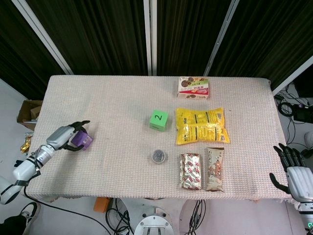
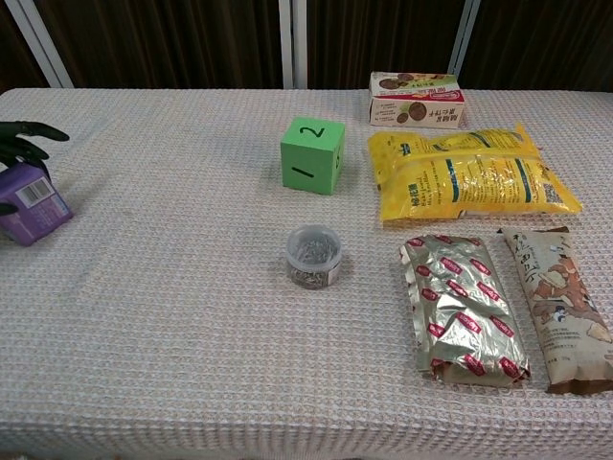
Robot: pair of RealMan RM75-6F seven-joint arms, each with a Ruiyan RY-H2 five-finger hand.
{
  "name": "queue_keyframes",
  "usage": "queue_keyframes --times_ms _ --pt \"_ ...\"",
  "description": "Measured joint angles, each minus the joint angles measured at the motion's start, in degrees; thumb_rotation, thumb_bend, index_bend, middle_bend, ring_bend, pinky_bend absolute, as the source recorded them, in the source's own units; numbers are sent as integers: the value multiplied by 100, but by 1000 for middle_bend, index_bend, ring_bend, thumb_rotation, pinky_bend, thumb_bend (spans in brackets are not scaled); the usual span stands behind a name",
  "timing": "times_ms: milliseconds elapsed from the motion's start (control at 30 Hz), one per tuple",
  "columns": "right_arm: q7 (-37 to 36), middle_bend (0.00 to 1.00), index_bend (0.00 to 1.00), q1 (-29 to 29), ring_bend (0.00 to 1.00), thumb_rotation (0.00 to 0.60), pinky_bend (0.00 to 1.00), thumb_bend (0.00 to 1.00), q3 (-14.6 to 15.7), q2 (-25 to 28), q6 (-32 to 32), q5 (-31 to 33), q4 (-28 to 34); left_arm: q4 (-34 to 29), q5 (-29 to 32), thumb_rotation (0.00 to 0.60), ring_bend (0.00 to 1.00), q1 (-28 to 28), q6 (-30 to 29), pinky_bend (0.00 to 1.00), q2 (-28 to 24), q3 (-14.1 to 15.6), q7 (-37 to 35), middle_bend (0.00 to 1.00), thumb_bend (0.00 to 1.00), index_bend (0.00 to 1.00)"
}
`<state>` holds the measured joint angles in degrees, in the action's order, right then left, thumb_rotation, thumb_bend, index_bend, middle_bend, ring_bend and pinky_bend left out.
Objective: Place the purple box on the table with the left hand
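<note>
The purple box (image 1: 82, 141) lies near the table's left edge, tilted a little; in the chest view the purple box (image 2: 34, 203) shows at the far left. My left hand (image 1: 65, 136) wraps it from the left, dark fingers (image 2: 26, 135) curled over its top, and holds it against the cloth. My right hand (image 1: 295, 172) hangs off the table's front right corner with fingers spread and nothing in them; the chest view does not show it.
A green cube (image 1: 158, 120) marked 2 stands mid-table, a small clear jar (image 1: 158, 156) in front of it. A yellow bag (image 1: 201, 125), two snack packets (image 1: 190, 171) (image 1: 214, 169) and a biscuit box (image 1: 193, 87) fill the right half. A cardboard box (image 1: 28, 112) sits on the floor, left.
</note>
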<state>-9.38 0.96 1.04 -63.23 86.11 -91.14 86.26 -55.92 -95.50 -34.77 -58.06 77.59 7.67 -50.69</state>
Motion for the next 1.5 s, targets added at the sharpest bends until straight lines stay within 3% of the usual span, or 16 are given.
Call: queue_keyframes --times_ms 167,300,433,1100,1233,1333,1500 --pt "36 0 0 10 0 600 0 277 11 -29 -41 9 -18 -56 72 600 204 1 82 436 12 7 77 379 311 7" --pt "45 0 0 -3 0 600 0 277 0 -2 -8 18 2 -65 104 600 342 18 46 628 34 -18 258 381 311 17" --pt "54 0 0 -2 0 600 0 277 -5 3 -13 23 7 -115 141 600 427 48 -34 728 41 -56 499 382 311 32" --pt "48 0 0 13 0 600 0 277 -11 -10 -48 39 -31 -557 298 600 601 161 -281 904 -131 -210 1471 452 480 104" --pt "29 0 0 15 0 600 0 277 -14 -13 -46 39 -50 -598 334 600 606 249 -506 906 -158 -293 2201 463 481 112" --pt "19 0 0 16 0 600 0 277 -16 -20 -54 51 -70 -659 394 600 607 342 -709 907 -176 -381 3167 467 481 111" --pt "25 0 0 20 0 600 0 278 -15 -73 -77 65 -142 -881 609 600 610 543 -1024 911 -149 -548 5428 466 481 110"
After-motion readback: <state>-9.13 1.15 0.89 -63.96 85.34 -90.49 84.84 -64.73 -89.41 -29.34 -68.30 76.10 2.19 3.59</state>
